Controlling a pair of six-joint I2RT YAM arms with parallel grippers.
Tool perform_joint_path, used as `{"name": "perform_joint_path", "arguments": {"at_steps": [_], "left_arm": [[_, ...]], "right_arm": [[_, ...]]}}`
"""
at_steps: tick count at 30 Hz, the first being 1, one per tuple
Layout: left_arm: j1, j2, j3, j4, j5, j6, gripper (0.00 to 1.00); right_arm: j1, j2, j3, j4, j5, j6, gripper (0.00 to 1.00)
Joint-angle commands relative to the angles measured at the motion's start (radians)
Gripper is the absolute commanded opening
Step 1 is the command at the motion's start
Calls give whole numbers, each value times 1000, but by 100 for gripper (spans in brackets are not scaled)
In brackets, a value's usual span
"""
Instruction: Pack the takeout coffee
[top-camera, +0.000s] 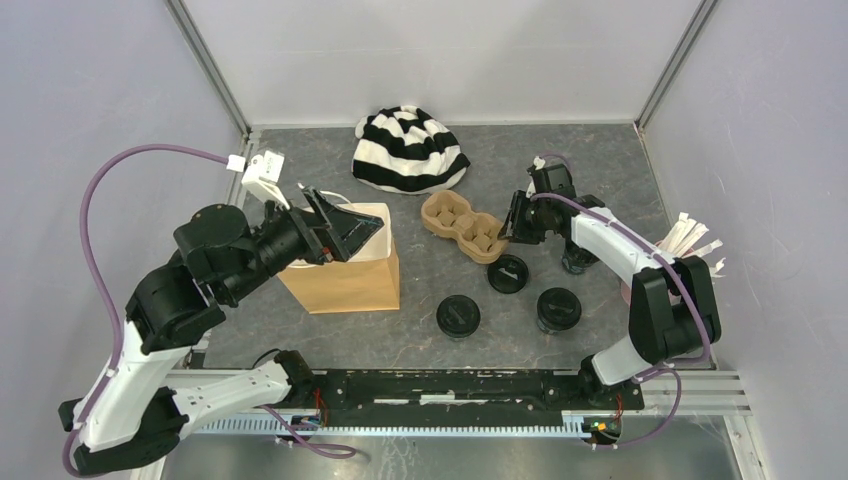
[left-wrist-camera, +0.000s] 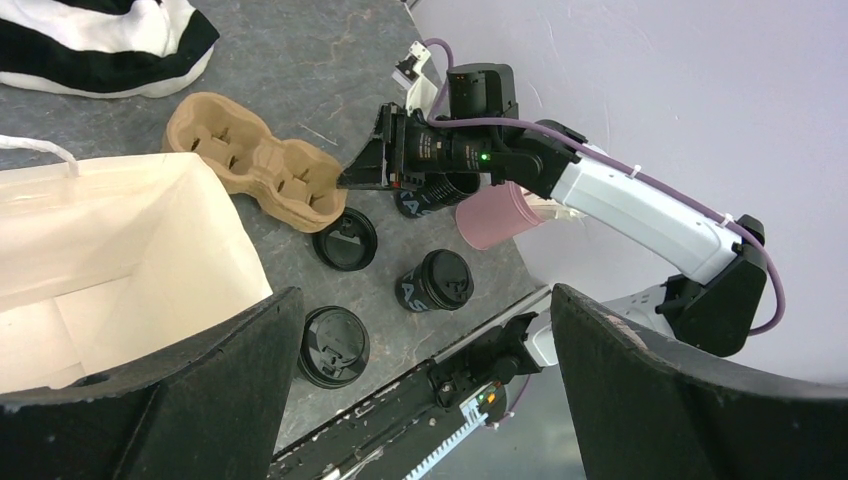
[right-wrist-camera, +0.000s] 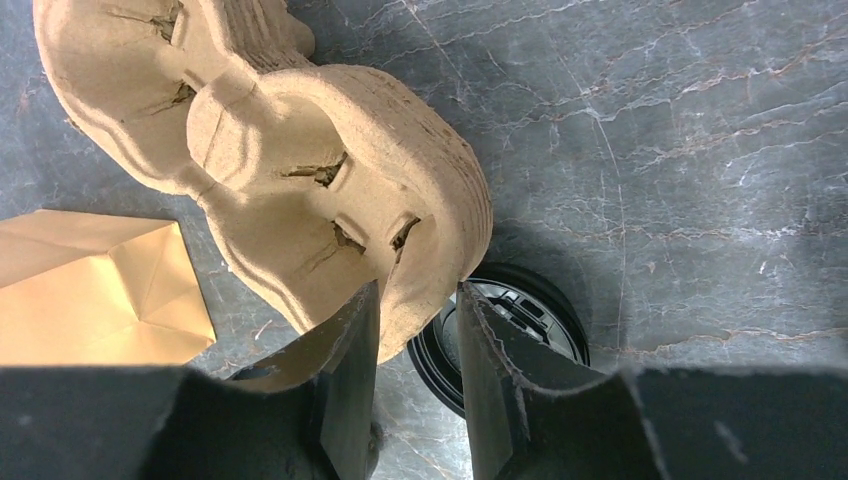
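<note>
A brown paper bag (top-camera: 345, 275) stands open on a grey marbled counter (top-camera: 600, 170), with pale walls and metal corner posts closing in the far side. A black-and-white striped hat (top-camera: 410, 150) lies beyond the bag, toward the back wall. Just beside the bag, on the right arm's side, sits a moulded cardboard carrier (top-camera: 455, 218), both of its wells empty.

Neither takeout coffee is in the bag. One lidded black coffee cup (top-camera: 558, 308) stands well apart from the bag, past the carrier and nearer the arm bases. A second coffee cup (left-wrist-camera: 418, 203) stands farther out still, partly hidden beneath the right arm. Two black lids lie between the bag and those cups. One lid (top-camera: 508, 273) is tucked at the carrier's end, and another lid (top-camera: 459, 316) lies nearer the bases; whether anything sits under either cannot be told. A pink cup (left-wrist-camera: 495, 215) holding white sticks (top-camera: 693, 240) stands farthest from the bag, behind the right arm.

The left arm reaches in from its own side, wrist bent, its left claw (top-camera: 348, 228) spread wide at the bag's mouth and holding nothing. The right arm stretches across toward the bag, its right claw (top-camera: 510, 230) drawn narrow, with the carrier's far rim between the still parted fingers (right-wrist-camera: 350, 370). Purple cables loop along both arms.
</note>
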Motion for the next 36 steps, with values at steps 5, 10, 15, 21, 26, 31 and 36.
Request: {"name": "perform_joint_path", "arguments": {"at_steps": [5, 10, 15, 21, 26, 31, 36], "left_arm": [[3, 15, 32, 18, 7, 33, 98], [3, 19, 32, 19, 9, 33, 98], [3, 25, 35, 23, 14, 35, 98], [3, 24, 32, 25, 14, 33, 98], [3, 27, 31, 28, 17, 34, 98], [3, 32, 35, 28, 19, 35, 98], [3, 32, 32, 31, 20, 36, 98]], "right_arm": [[-8, 11, 2, 44, 40, 21, 40], [-7, 25, 6, 61, 17, 27, 38], [-9, 20, 13, 78, 1, 38, 33], [-9, -19, 8, 98, -19, 55, 31], [-10, -57, -23, 177, -51, 95, 31], [-14, -85, -10, 212, -71, 118, 32], [-27, -119, -66, 335, -142, 219, 32]]}}
